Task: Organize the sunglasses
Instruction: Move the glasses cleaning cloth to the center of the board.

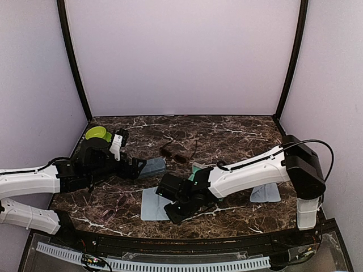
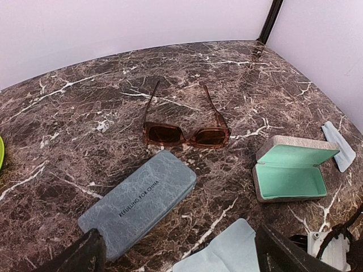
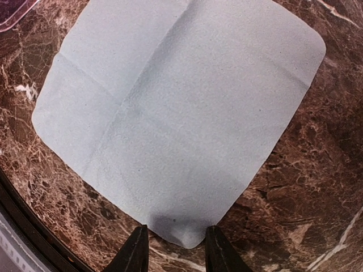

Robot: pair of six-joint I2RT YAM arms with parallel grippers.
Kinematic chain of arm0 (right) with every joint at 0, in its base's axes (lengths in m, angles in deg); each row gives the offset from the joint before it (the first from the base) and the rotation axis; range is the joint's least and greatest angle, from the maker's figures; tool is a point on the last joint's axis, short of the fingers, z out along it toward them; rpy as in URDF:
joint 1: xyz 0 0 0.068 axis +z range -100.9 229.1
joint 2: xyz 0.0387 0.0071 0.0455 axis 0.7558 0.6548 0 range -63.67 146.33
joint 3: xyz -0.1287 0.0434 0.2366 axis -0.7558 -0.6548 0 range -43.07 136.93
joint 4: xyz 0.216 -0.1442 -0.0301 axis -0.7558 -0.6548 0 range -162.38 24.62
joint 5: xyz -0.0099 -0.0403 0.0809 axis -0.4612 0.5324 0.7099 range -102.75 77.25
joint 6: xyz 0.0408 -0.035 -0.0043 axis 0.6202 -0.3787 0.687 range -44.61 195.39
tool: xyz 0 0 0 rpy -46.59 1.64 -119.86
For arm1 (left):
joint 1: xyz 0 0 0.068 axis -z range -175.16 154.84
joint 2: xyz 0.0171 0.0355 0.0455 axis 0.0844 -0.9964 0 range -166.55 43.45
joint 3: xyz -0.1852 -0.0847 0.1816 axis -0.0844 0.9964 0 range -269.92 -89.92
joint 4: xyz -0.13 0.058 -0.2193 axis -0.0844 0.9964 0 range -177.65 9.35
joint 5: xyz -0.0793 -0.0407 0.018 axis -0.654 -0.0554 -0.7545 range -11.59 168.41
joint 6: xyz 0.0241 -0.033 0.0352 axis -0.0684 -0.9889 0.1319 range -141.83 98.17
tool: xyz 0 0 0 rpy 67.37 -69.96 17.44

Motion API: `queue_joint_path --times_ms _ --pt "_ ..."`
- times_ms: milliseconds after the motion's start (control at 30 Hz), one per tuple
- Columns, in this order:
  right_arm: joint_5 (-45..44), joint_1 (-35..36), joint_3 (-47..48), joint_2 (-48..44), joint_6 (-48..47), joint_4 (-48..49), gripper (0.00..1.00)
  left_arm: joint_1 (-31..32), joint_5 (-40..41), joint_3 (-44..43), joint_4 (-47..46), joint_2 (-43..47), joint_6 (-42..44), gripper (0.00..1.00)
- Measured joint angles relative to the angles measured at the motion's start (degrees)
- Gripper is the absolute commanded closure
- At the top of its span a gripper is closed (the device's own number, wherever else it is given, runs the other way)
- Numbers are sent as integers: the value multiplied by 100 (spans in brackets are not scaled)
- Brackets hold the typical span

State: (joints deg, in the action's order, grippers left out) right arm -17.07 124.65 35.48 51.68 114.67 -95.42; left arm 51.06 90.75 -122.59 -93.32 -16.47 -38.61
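Note:
The brown-lensed sunglasses (image 1: 173,153) lie unfolded at the table's middle, also in the left wrist view (image 2: 186,135). The purple-tinted pair (image 1: 115,205) lies at front left; its edge shows in the right wrist view (image 3: 13,9). My left gripper (image 1: 136,168) is open and empty, its fingers either side of the near end of the shut blue-grey case (image 2: 139,201). My right gripper (image 1: 176,211) is partly open and low over the table, its fingertips (image 3: 135,252) either side of the near corner of a light-blue cloth (image 3: 181,113).
An open beige case with mint lining (image 2: 292,175) lies right of the brown pair, partly under my right arm (image 1: 244,173). A second light-blue cloth (image 1: 265,193) lies at the right. A green bowl (image 1: 98,134) stands at back left. The table's front rim is close in front of my right gripper.

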Motion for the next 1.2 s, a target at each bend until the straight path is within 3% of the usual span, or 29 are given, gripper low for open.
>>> queue_joint_path --times_ms 1200 --pt "-894 330 66 105 96 -308 96 0 -96 103 -26 61 -15 6"
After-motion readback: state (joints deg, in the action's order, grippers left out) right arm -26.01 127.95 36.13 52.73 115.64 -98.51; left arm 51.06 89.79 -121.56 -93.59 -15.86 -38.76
